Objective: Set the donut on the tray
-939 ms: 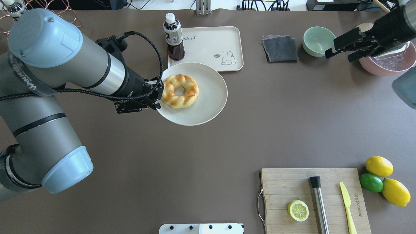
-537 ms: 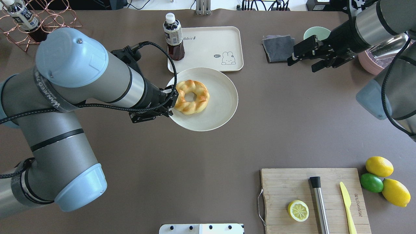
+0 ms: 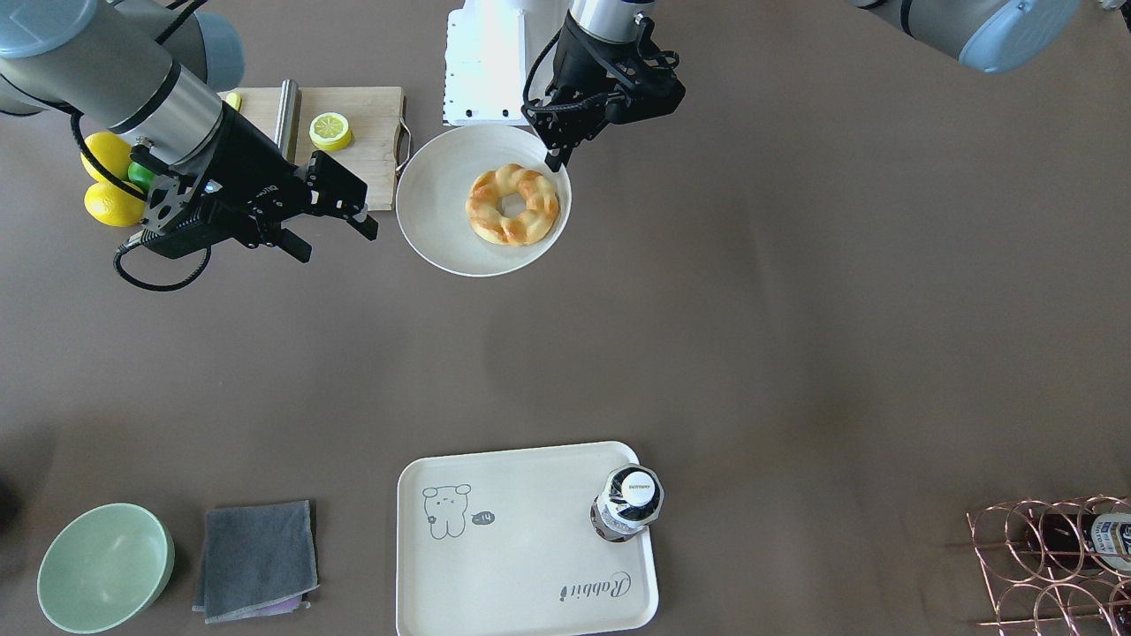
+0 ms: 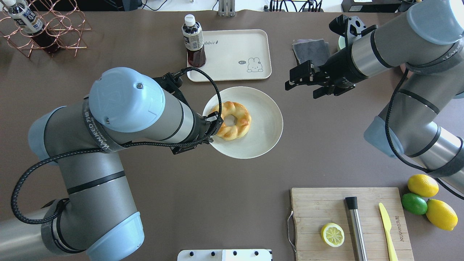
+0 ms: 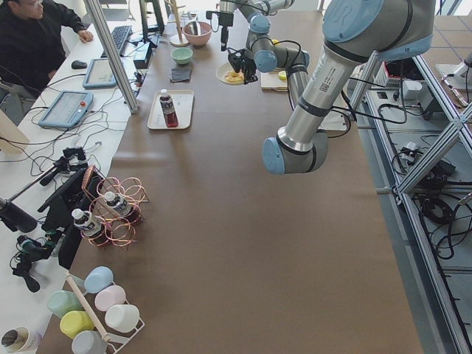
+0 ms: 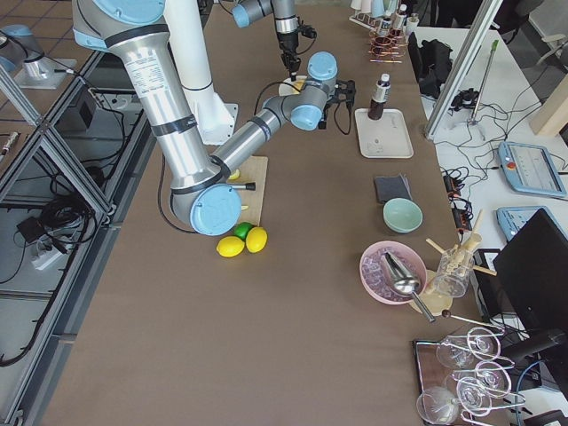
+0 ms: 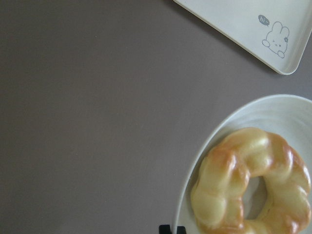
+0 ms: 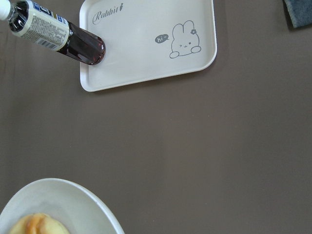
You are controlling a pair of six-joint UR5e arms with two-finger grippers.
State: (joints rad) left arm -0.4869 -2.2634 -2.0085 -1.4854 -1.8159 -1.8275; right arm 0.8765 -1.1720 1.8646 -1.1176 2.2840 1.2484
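Observation:
The donut [image 4: 232, 120], a golden braided ring, lies on a round white plate [image 4: 264, 134]. My left gripper [image 4: 214, 125] is shut on the plate's left rim, right beside the donut. It also shows in the front-facing view [image 3: 557, 155]. The donut shows in the left wrist view [image 7: 253, 180] and in the front-facing view [image 3: 513, 204]. The cream rabbit tray [image 4: 232, 54] lies behind the plate, with a dark drink bottle [image 4: 193, 40] standing on its left end. My right gripper [image 4: 301, 91] is open and empty, in the air to the right of the plate and tray.
A wooden cutting board [image 4: 311, 214] at front right carries a lemon half [image 4: 332, 234], a steel tube [image 4: 355, 224] and a yellow knife [image 4: 387, 228]. Lemons and a lime [image 4: 414, 203] lie beside it. A grey cloth [image 4: 308, 50] lies right of the tray. A copper rack [image 4: 47, 25] stands at back left.
My left arm has carried the plate with the donut to the right and nearer the robot, away from the tray. My right arm has swung left from the far right toward the middle.

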